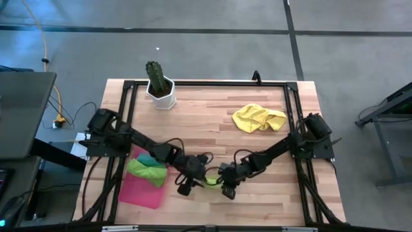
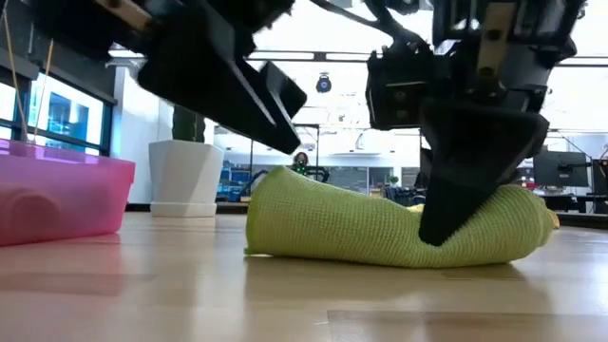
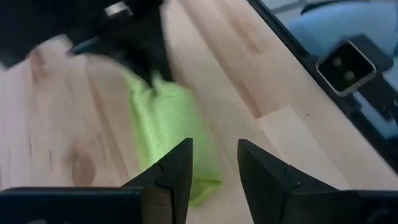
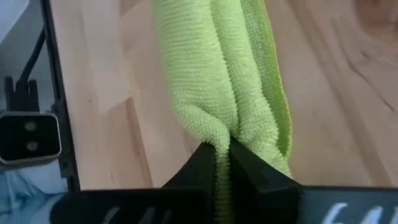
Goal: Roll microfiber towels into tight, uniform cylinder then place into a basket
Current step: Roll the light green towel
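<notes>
Lime green towel is lying rolled up on the wooden table, near the front edge, btwn the two grippers. In the low view it's sitting as a fat, slightly uneven roll, long side flat on the wood.

Right gripper is pinching one end of that roll: fingers clamped tight w/ a fold of lime cloth squeezed btwn them, tip pressing down into the towel.

Left gripper is hovering just beside the roll's other end, fingers parted w/ a clear gap, nothing btwn them; the towel's end is lying just beyond one fingertip, and whether it's touching, can't tell.

Pink-red basket is sitting at the table's front-left, partly under the left arm. A green towel is lying in it, w/ a teal towel peeking out at its far side.

Yellow towel is lying crumpled, unrolled, toward the back right, well apart from the grippers. White pot w/ cactus is standing at the back left.
</notes>
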Robot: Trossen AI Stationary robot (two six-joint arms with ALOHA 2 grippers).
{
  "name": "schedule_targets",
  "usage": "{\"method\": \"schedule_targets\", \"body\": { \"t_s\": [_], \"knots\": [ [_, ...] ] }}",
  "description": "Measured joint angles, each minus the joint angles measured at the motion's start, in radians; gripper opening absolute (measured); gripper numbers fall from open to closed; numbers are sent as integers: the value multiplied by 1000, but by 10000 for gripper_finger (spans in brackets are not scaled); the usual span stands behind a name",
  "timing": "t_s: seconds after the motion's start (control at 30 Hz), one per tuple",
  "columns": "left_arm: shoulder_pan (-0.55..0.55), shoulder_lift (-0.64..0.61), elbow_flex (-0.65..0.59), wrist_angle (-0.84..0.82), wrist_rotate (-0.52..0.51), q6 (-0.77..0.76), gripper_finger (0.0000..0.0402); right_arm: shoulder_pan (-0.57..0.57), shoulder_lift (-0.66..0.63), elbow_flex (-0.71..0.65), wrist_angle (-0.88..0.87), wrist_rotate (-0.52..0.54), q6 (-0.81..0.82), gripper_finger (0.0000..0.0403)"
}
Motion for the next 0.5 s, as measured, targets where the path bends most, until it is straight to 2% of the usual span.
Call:
{"method": "schedule_targets", "body": {
  "t_s": [0.13, 0.3, 0.37, 0.5],
  "knots": [
    [-61, 1, 0, 6, -120, 85, 116, -18, -1, 0, -6, -3, 46, 5],
    [-113, 30, 1, 16, -379, 100, 116, -40, 0, 0, 1, -3, 115, 5],
    [-122, 37, 1, 27, -417, 120, 116, -47, 0, -2, 10, -9, 147, 4],
    [-131, 57, 2, 48, -421, 164, 115, -61, 3, -2, 41, -19, 205, 4]
  ]
}}
